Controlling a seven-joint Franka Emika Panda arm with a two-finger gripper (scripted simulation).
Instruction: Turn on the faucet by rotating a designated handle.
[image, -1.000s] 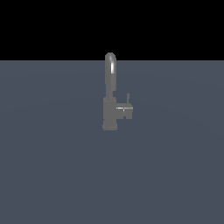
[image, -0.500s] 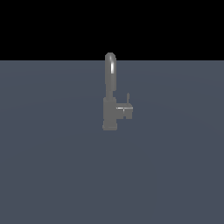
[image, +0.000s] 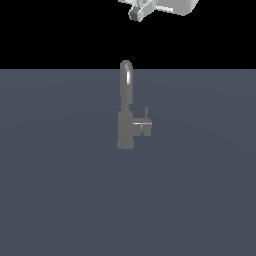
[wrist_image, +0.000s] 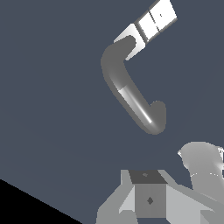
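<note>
Gripper (image: 136, 13) just visible at the top edge of the exterior view, high above everything else and touching nothing; only a grey finger tip and part of the white hand body in frame, so cannot tell whether spread or pressed together. In the wrist view, grey finger parts (wrist_image: 148, 199) in the foreground, their gap not readable either. Well below, standing upright on the flat blue-grey floor (image: 60, 200), the faucet (image: 125, 107): thick cylindrical base, tall arched gooseneck spout bending over at the top. Seen from above in the wrist view as a curved grey tube (wrist_image: 131, 94) with a bright blocky piece at one end. On the faucet's side toward the exterior view's right, the handle (image: 143, 125): short horizontal stub with a blocky end, thin lever pin rising from it, untouched
</note>
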